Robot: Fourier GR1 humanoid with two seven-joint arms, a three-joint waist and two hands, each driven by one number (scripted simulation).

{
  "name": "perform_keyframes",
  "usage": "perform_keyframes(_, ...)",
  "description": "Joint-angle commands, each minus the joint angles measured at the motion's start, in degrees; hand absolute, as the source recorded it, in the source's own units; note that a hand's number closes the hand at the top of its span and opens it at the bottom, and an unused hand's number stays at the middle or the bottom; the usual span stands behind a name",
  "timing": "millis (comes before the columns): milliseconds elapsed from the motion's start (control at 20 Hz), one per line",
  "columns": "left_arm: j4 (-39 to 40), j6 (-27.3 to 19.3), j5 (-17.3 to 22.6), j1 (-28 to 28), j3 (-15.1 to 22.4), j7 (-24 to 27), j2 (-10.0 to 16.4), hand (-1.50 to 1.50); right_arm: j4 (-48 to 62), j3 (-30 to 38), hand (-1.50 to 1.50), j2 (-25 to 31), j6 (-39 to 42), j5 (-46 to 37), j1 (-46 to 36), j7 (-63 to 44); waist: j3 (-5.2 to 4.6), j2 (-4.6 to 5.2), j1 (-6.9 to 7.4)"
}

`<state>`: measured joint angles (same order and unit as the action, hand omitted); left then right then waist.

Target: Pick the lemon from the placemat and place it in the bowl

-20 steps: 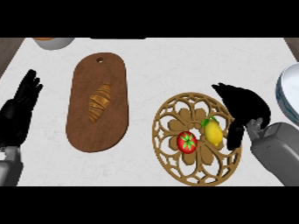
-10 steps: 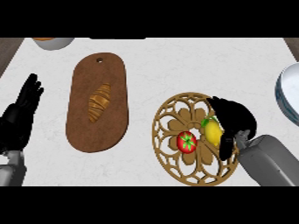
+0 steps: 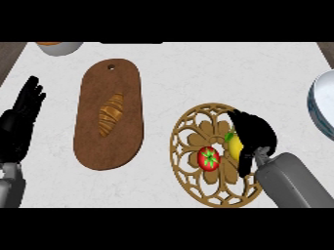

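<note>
The yellow lemon (image 3: 234,145) lies on the round wooden lattice placemat (image 3: 198,128), right of a red tomato (image 3: 209,157). My right hand (image 3: 254,130) is at the lemon's right side with its fingers not yet closed around it, hiding the right part of the fruit. The pale blue bowl (image 3: 333,110) stands at the right edge, partly cut off by the frame. My left hand (image 3: 15,128) rests open at the left edge, fingers pointing up.
A brown wooden cutting board (image 3: 111,83) with a croissant (image 3: 111,114) on it lies left of the placemat. Another bowl (image 3: 58,47) peeks in at the top left. Dark wood shows at the counter's far corners.
My right hand has moved left from beside the placemat up to the lemon's right side and its fingers have not yet closed round it. The left hand has barely shifted.
</note>
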<state>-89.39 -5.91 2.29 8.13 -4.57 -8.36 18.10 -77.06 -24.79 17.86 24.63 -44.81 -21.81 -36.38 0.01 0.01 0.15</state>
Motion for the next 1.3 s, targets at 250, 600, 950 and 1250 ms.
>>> perform_keyframes(250,0.9,2.4,-0.6,1.54,-2.67,-0.51,0.47,0.0,6.48,2.8,1.5,-5.08,3.44,-2.07,0.23,2.55,-0.01,0.01,0.02)
perform_keyframes(600,3.08,1.32,-2.68,0.63,-0.86,3.16,-3.27,0.0,16.93,5.06,1.5,-5.39,-4.87,-5.51,-4.14,14.59,0.0,0.09,0.2)
perform_keyframes(950,1.21,1.41,-3.61,-1.78,-0.73,2.78,-3.7,0.0,21.31,10.21,1.5,-4.88,-11.55,-7.53,-6.48,15.39,0.0,0.09,0.29)
perform_keyframes(1250,2.27,2.61,-2.19,2.08,-2.65,1.17,-1.57,0.0,29.12,23.12,1.5,-5.43,-18.44,-5.11,-16.0,1.66,0.03,0.52,1.12)
